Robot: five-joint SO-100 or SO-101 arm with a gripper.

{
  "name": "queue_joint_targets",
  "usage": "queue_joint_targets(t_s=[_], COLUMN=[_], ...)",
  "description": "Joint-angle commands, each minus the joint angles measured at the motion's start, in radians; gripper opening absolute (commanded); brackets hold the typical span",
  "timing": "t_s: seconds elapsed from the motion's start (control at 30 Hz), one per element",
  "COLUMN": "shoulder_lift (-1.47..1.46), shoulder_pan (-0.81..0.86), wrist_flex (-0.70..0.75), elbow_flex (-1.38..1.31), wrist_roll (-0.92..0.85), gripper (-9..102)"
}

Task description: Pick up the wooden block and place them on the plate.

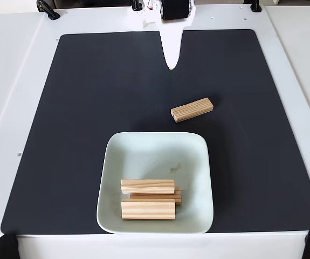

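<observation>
Four blocks: three lie in the plate, one lies on the mat, all seen in the fixed view.
Claw: the white claw [171, 66] hangs at the top of the view, its tip pointing down the picture over the black mat [90, 108]; it tapers to one point, so the fingers look together, and it holds nothing.
Loose wooden block [192, 109]: it lies flat on the mat, below the claw and a little to the right in the view, clearly apart from the tip; it is slanted, its right end higher in the picture, its striped end face turned toward the lower left.
Plate [144, 148]: the pale square dish sits on the mat further down from the claw, beyond the loose block; its upper rim is just below that block without touching it.
Blocks in the plate: they are grouped in the plate's lower left part, on the side far from the claw; upper block [147, 186], lower block [148, 209], and a middle block [155, 197] between them, mostly hidden; all run crosswise and lie close together.
Tabletop [14, 81]: white, carrying the mat; black clamps sit at its corners.
</observation>
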Motion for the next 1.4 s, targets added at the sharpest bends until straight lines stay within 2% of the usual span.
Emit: queue_joint_targets(t_s=[0.0, 0.4, 0.6, 0.8, 0.9, 1.37], shoulder_lift=[-0.026, -0.419, -0.434, -0.43, -0.434, -0.534], shoulder_pan=[-0.026, -0.049, -0.048, -0.044, -0.051, -0.058], wrist_flex=[-0.006, 0.008, 0.009, 0.009, 0.009, 0.006], elbow_flex=[-0.035, -0.408, -0.344, -0.272, -0.276, -0.327], wrist_roll=[-0.008, -0.009, -0.101, -0.114, -0.114, -0.114], gripper=[0, 0, 1, 22, 29, 28])
